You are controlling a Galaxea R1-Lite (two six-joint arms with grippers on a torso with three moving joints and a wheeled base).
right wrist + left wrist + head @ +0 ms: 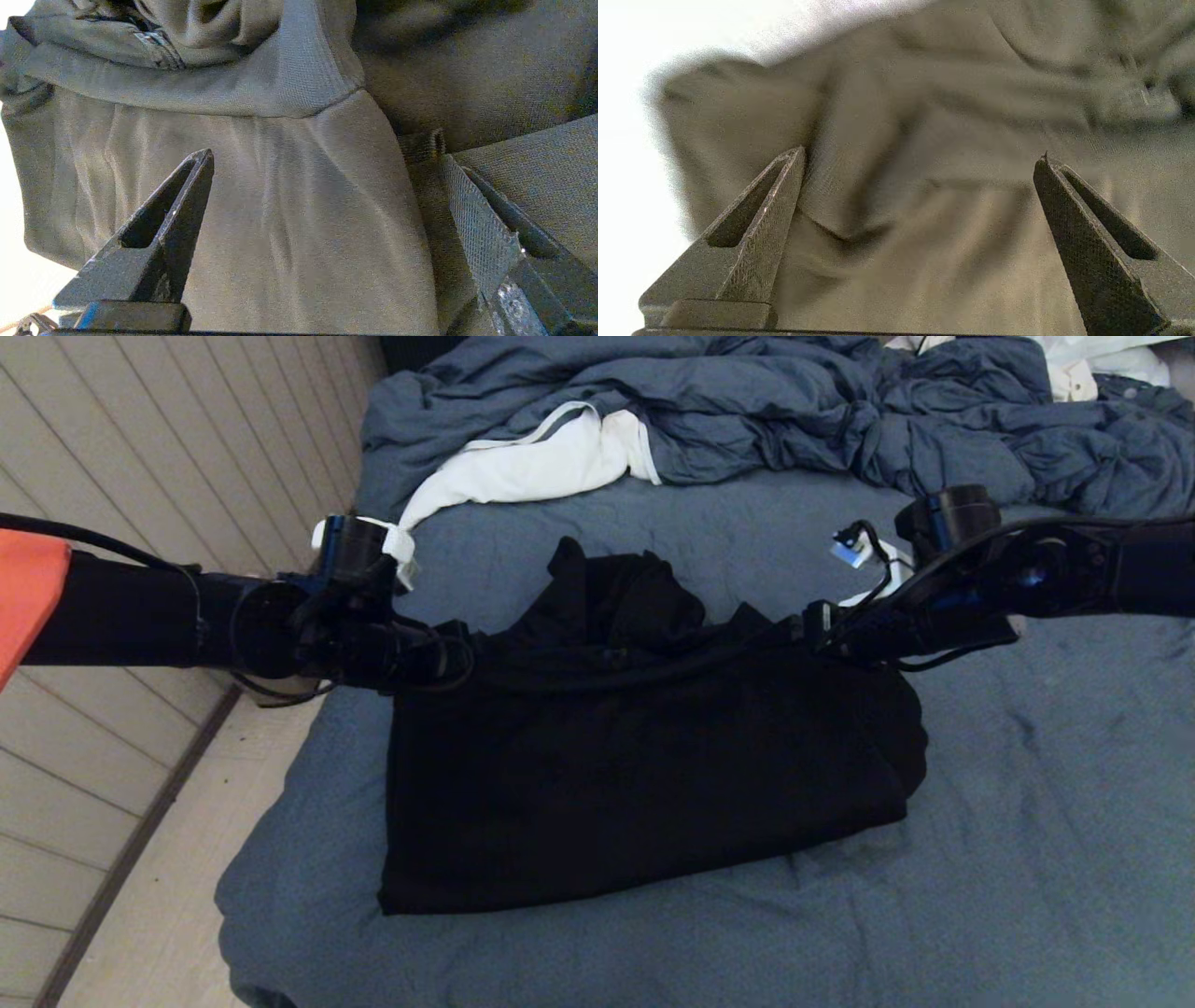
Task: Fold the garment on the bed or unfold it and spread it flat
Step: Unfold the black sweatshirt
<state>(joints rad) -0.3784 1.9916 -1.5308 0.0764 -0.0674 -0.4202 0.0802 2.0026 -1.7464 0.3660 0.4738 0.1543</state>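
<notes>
The garment (pixel 644 775) is black and lies folded into a rough rectangle in the middle of the bed (pixel 1027 821), with its hood bunched at the far edge. My left gripper (pixel 456 658) hovers at the garment's far left corner. In the left wrist view the left gripper (pixel 922 154) is open, with wrinkled cloth (pixel 924 93) below and nothing between its fingers. My right gripper (pixel 808 622) is at the far right corner. The right gripper (pixel 325 154) is also open over the fabric (pixel 303 224), one finger (pixel 472 219) beside a fold.
A crumpled blue-grey duvet (pixel 794 411) and a white cloth (pixel 523 467) lie at the head of the bed. A panelled wall (pixel 140 448) and a strip of floor (pixel 159 915) run along the bed's left edge.
</notes>
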